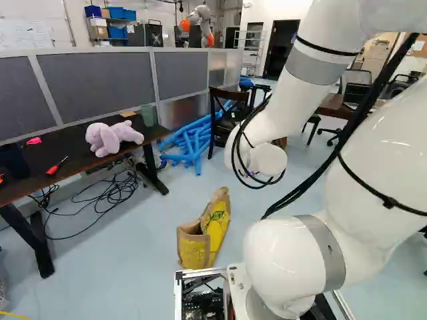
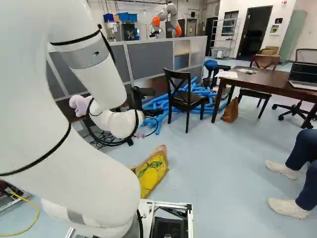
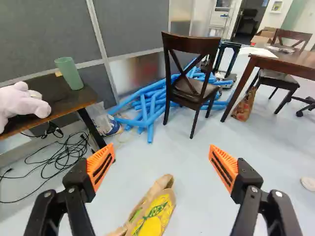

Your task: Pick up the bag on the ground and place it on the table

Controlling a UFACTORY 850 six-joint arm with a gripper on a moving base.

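Part of my black gripper (image 2: 142, 94) shows beyond the wrist in the right base view. In the wrist view the gripper (image 3: 163, 156) stands wide open, nothing between its orange pads. A brown and yellow bag (image 1: 217, 227) rests on the floor ahead of the base, also seen as the bag (image 2: 152, 173) in the right base view. The wrist view has the bag (image 3: 156, 212) low between the two fingers and apart from them; its near end is cut off. A dark table (image 1: 73, 160) at the left holds a lilac plush.
A brown table (image 2: 277, 79) with a laptop stands at the right, a small brown bag (image 2: 231, 110) beside its leg. Ahead are a dark chair (image 2: 185, 94) and blue tubes (image 3: 147, 105). Cables (image 1: 110, 200) lie by the left table. A person's feet (image 2: 287, 207) are at the right.
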